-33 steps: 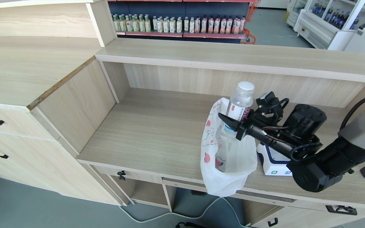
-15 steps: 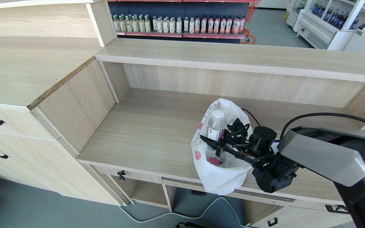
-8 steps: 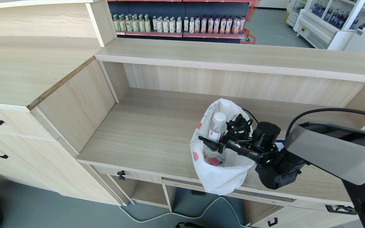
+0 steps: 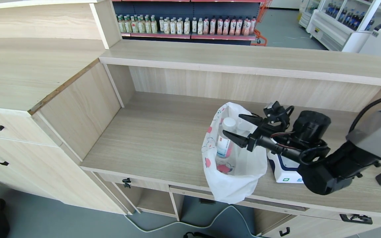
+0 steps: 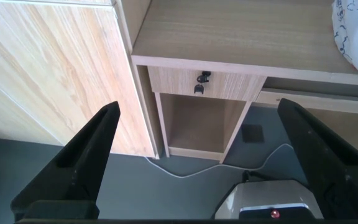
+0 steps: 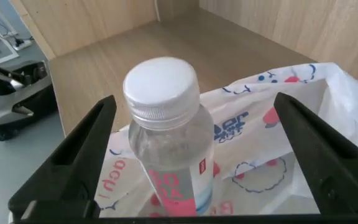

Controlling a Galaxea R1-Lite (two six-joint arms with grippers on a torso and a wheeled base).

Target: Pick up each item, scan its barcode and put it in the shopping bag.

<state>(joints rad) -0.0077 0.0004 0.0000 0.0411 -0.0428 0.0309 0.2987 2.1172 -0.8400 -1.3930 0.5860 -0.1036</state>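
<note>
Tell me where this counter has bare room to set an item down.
The widest free patch is the counter between the left side panel and the shopping bag, back panel to front edge. Crowded on the right: bag with bottle, open right gripper over it, scanner beside it.

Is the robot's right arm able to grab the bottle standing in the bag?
Probably yes. The right gripper hangs open just above the shopping bag, and the bottle stands upright inside with its cap showing at the bag's open mouth. Nothing sits between them.
</note>
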